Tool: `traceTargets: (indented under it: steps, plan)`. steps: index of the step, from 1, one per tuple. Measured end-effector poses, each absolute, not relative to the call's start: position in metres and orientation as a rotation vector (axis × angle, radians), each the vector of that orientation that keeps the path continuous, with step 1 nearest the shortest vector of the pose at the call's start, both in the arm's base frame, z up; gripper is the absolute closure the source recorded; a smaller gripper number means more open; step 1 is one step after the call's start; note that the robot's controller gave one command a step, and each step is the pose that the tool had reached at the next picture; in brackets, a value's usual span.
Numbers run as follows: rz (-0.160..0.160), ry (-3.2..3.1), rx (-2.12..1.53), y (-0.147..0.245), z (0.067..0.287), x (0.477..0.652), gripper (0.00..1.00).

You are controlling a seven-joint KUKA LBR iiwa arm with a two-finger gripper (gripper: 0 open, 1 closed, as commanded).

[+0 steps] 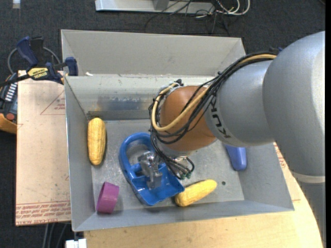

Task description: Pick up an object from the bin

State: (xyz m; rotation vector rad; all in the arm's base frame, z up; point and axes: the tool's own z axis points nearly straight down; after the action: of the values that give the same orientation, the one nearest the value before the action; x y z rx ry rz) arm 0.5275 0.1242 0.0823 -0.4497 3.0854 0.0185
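Gripper (152,170) sits low over a blue plastic scoop (159,190) in the front middle of the bin (119,105), seemingly touching it; how far open it is, or whether it grips anything, I cannot tell. One yellow corn cob (196,192) lies just beside the scoop, another (96,141) well to its left, and a purple cup (107,197) in the front-left corner.

Light's bright and even, from overhead (no hard hotspots anywhere). Bin (150,50) back wall reads pale, and the inner wall below it carries a smeared dull sheen. Arm (289,97) casing has a soft highlight on top and a darker underside. Its shadow falls across the blue scoop (160,190). Carpet (51,9) around stays dark.
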Motion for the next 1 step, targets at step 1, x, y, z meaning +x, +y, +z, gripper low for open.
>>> traceTargets:
  steps: [1]
  plan:
    - [0.019, 3.085, -0.45, 0.1242, 0.0823, 0.5275, 1.0]
